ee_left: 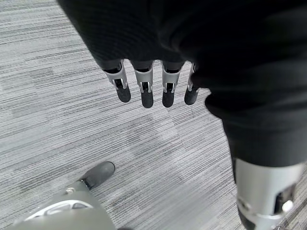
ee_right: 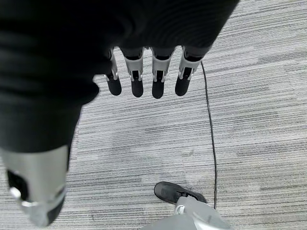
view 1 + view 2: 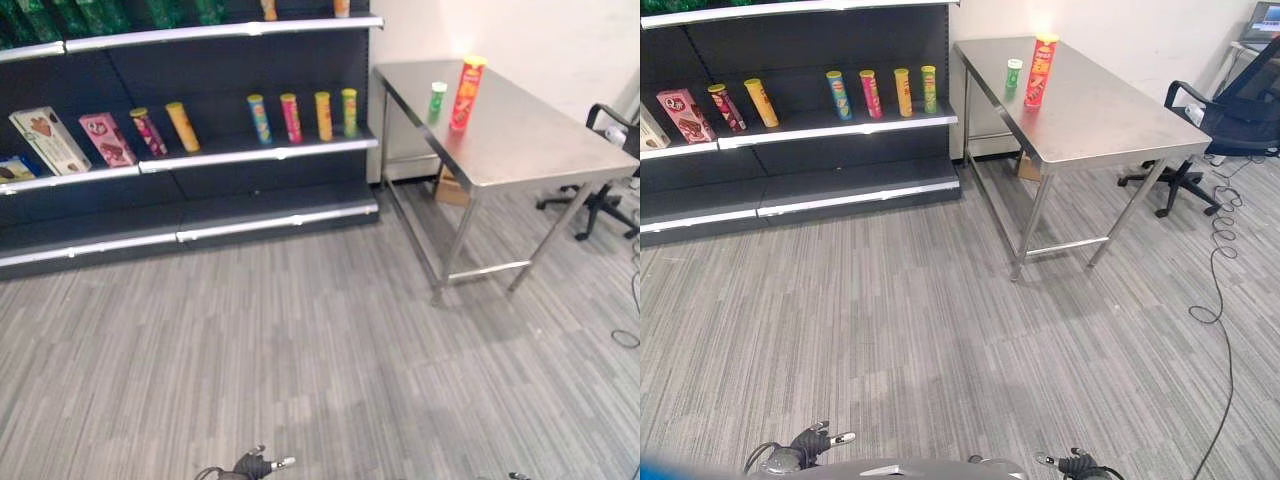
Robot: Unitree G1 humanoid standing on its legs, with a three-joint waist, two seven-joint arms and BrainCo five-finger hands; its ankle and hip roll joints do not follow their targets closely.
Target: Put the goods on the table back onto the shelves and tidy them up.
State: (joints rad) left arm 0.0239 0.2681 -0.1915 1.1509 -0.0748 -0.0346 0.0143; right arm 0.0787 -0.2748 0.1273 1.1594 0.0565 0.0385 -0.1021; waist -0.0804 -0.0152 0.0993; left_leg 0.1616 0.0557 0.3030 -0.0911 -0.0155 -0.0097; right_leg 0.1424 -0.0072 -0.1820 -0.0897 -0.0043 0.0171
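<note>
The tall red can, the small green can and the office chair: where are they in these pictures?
tall red can (image 3: 1040, 70), right eye view, middle of its body.
small green can (image 3: 1013, 76), right eye view, its side.
office chair (image 3: 1240, 112), right eye view, its dark backrest.

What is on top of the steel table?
On the table stand a tall red can and a short green can, near its far end. Nothing on top is covered.
</note>
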